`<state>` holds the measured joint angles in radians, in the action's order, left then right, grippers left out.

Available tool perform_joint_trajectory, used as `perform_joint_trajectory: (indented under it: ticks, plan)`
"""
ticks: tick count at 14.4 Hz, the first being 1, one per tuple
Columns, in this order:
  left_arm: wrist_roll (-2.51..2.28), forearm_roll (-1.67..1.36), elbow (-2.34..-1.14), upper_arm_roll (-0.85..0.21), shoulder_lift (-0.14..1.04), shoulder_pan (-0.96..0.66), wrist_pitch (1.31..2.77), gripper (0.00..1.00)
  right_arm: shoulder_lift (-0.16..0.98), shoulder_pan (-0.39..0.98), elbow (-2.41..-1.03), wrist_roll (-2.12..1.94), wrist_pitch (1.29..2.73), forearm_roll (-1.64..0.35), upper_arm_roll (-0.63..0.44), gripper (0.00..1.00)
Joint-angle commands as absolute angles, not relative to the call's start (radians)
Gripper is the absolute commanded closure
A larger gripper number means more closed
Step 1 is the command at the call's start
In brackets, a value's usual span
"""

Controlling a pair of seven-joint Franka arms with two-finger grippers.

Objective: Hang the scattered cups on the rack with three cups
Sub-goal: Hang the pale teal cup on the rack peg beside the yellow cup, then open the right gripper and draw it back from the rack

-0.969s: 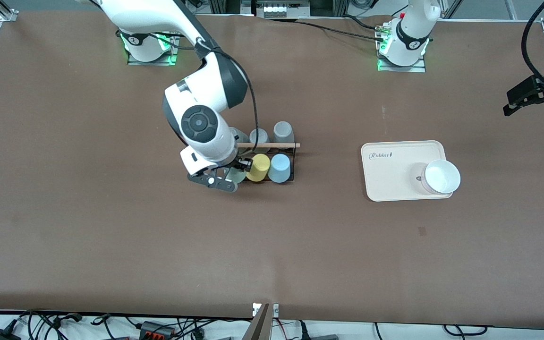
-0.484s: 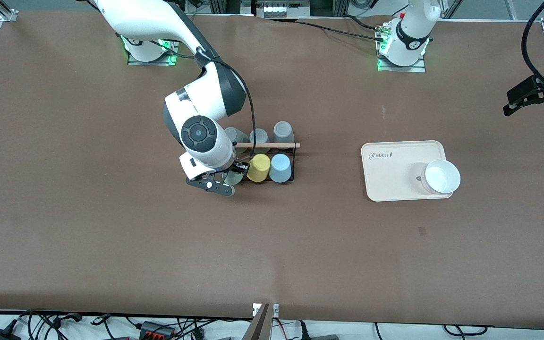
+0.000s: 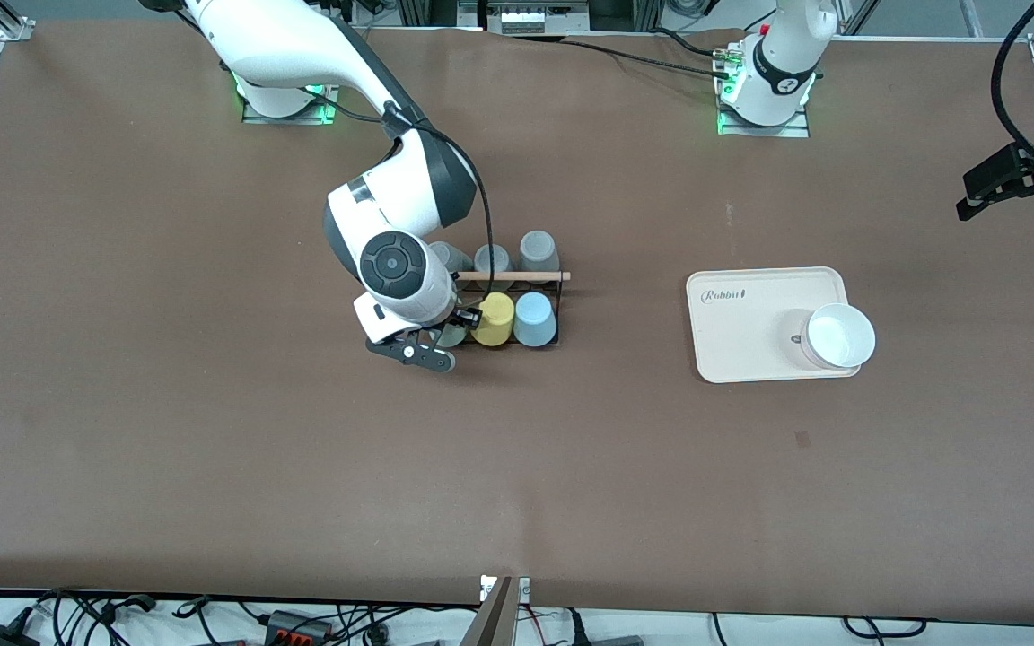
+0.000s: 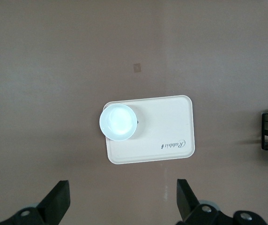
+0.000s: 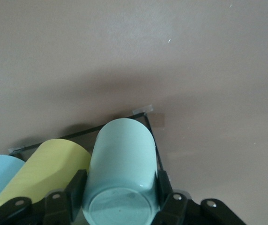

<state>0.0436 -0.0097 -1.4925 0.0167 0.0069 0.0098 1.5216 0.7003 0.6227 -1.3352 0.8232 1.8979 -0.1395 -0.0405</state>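
Legibly, cream tray (image 3: 755, 359) reads, seemingly, "Rabbit".

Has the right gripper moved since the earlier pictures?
Yes. The right gripper, shut on the mint green cup, has moved down at the rack.
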Motion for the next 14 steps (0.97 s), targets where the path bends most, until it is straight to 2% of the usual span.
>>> perform_joint_trajectory:
  ticks: [1, 2, 3, 4, 5, 9, 14]
  plan:
    - [0.055, -0.023, -1.460, 0.023, 0.021, 0.005, 1.502, 0.00, 0.718, 0.623, -1.312, 0.816, 1.884, -0.163, -0.040, 0.79]
    - [0.055, -0.025, -1.460, 0.023, 0.021, 0.005, 1.502, 0.00, 0.718, 0.623, -1.312, 0.813, 1.882, -0.161, -0.040, 0.79]
    - [0.055, -0.023, -1.460, 0.023, 0.020, 0.005, 1.502, 0.00, 0.718, 0.620, -1.312, 0.808, 1.881, -0.163, -0.040, 0.67]
    - [0.055, -0.023, -1.460, 0.023, 0.021, 0.005, 1.502, 0.00, 0.718, 0.615, -1.312, 0.813, 1.876, -0.164, -0.040, 0.10]
    - [0.055, -0.025, -1.460, 0.023, 0.021, 0.005, 1.502, 0.00, 0.713, 0.615, -1.310, 0.813, 1.870, -0.164, -0.040, 0.00]
    - [0.057, -0.025, -1.460, 0.023, 0.021, 0.005, 1.502, 0.00, 0.677, 0.594, -1.237, 0.815, 1.769, -0.149, -0.061, 0.00]
    - [0.057, -0.025, -1.460, 0.023, 0.021, 0.005, 1.503, 0.00, 0.657, 0.519, -1.097, 0.670, 1.660, -0.103, -0.149, 0.00]
